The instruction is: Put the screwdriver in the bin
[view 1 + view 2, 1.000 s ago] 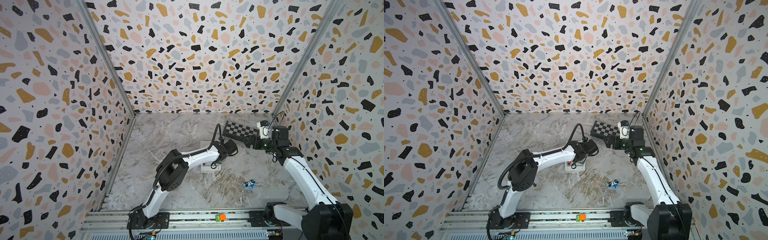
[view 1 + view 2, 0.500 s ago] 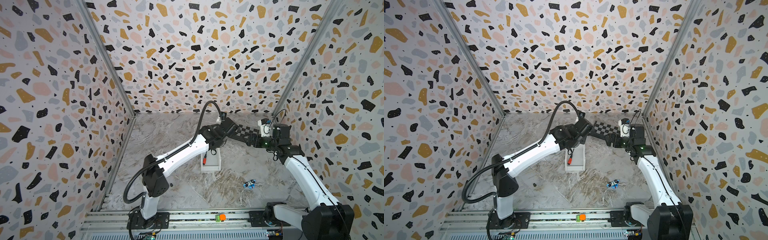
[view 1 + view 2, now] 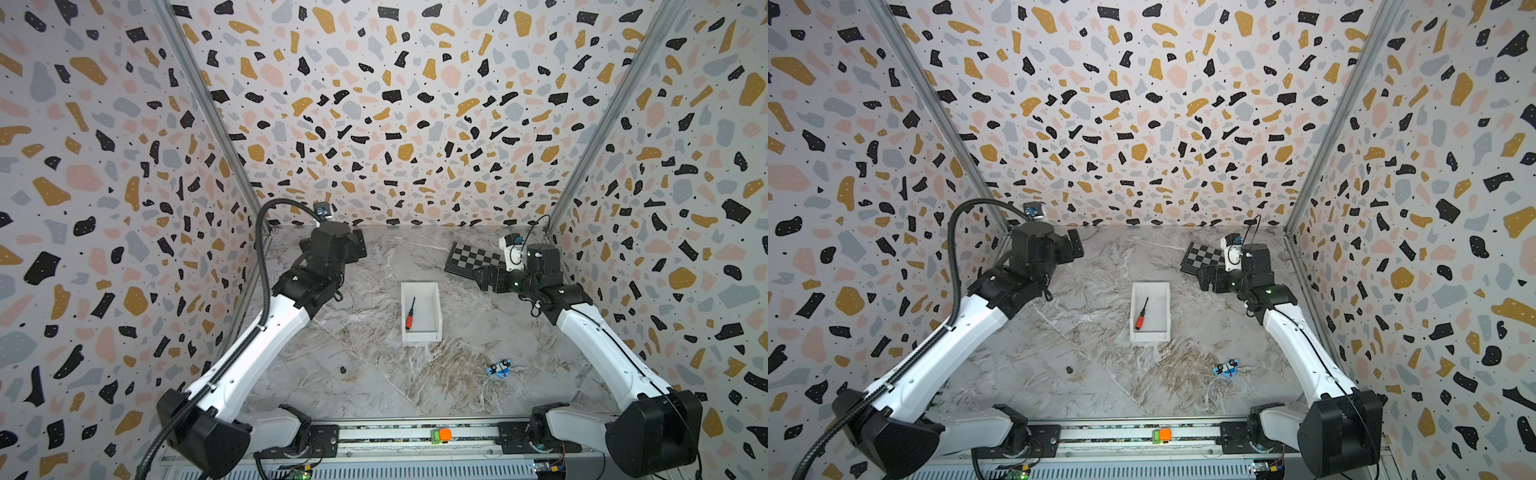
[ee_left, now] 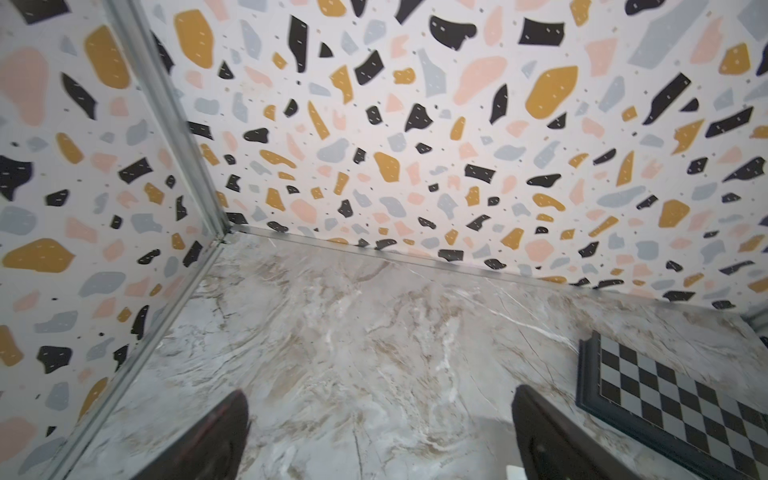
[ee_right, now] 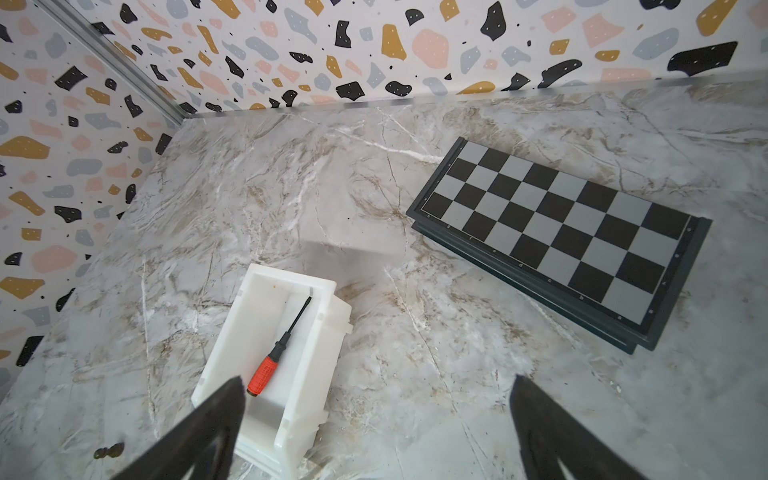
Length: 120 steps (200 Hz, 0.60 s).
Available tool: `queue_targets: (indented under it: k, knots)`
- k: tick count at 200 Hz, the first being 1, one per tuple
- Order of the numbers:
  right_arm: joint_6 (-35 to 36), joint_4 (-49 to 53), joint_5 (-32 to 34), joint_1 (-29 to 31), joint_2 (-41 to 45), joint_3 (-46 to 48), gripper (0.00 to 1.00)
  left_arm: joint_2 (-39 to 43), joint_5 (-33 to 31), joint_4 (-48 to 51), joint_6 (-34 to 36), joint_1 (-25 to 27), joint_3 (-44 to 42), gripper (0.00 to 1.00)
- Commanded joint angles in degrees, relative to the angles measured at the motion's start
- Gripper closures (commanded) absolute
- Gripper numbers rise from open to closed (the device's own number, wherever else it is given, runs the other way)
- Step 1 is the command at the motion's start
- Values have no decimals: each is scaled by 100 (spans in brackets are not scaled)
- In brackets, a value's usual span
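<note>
Left gripper (image 4: 378,399): fingers (image 4: 230,419) spread wide, with only bare marble between them. It holds nothing and touches nothing.
Left gripper position: in both top views it sits up by the back left corner (image 3: 353,245), well apart from the bin.
Left arm: reaches from its base at the front left, elbow bent low, forearm rising toward the back wall. The wrist is turned toward the back wall.
Right gripper (image 5: 376,390): fingers (image 5: 534,411) stand wide apart and it is empty.
Right gripper position: in a top view it hovers over the near edge of the chessboard (image 3: 473,257), pointing toward the bin, not touching it.
Right arm: stretched from the front right base along the right wall, wrist bent inward.
Screwdriver (image 3: 410,313): lies flat inside the bin, free of both grippers. The red-orange handle is toward the front and the dark shaft points toward the back wall. It is clearest in the right wrist view (image 5: 278,349).
Bin (image 3: 419,336): white, upright on the marble table (image 3: 374,386) about mid-table, between the two arms.
Blue toy (image 3: 498,368): on the table, in front of the bin and to its right, apart from it.
</note>
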<state>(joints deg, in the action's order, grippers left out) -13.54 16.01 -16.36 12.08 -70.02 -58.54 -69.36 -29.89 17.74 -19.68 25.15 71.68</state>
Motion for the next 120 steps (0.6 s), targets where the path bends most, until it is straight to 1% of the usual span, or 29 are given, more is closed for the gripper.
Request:
queue_targets:
  k: [1, 16, 29, 46, 55, 76, 102, 120]
  knots:
    - [107, -378, 433, 112, 32, -17, 1, 363, 16, -908, 299, -317, -633, 0]
    - [102, -544, 557, 128, 74, 98, 1, 582, -116, -1181, 267, -591, -1076, 0]
    - [90, -673, 732, 130, 148, 257, 1, 746, -102, -1490, 209, -877, -1458, 0]
    - [64, -935, 1132, 129, 374, 589, 1, 988, -210, -2023, 198, -1100, -2044, 0]
    - [90, -1076, 1342, 127, 526, 786, 1, 1101, -73, -2377, 321, -1187, -2354, 0]
    - [210, -1485, 1566, 67, 896, 1317, 1, 1232, -215, -2941, 452, -1231, -2905, 0]
    - [205, -2258, 1540, -164, 1271, 1983, 1, 1168, -480, -3718, 869, -1249, -3493, 0]
    - [288, -2846, 1891, -230, 1430, 2383, 1, 1118, -645, -4114, 1070, -1258, -3858, 0]
